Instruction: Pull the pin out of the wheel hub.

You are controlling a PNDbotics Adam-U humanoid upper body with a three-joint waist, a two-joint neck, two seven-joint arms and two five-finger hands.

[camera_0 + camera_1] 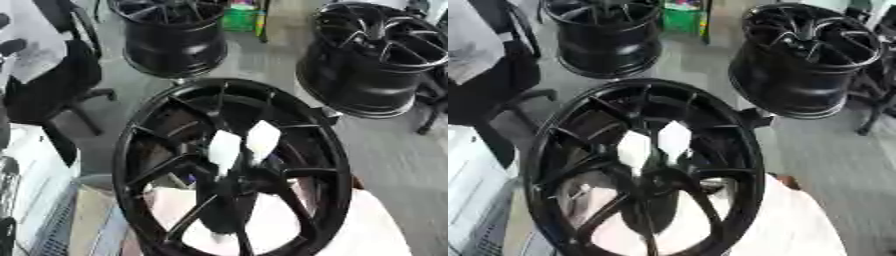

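While two further glossy black alloy wheels (pixel 173 37) (pixel 372 55) stand raised above the grey floor (pixel 262 60) behind, and a black office chair (pixel 52 80) sits at the left, the large black multi-spoke wheel hub (pixel 232 170) fills the foreground, tilted over a pale surface (pixel 367 225). Two white, smooth, pointed shapes (pixel 243 145) lie side by side at its centre; whether they are the pin cannot be told. Neither robot hand appears in either view, so their state cannot be told.

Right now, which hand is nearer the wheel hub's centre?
Cannot tell: neither hand shows in either view.
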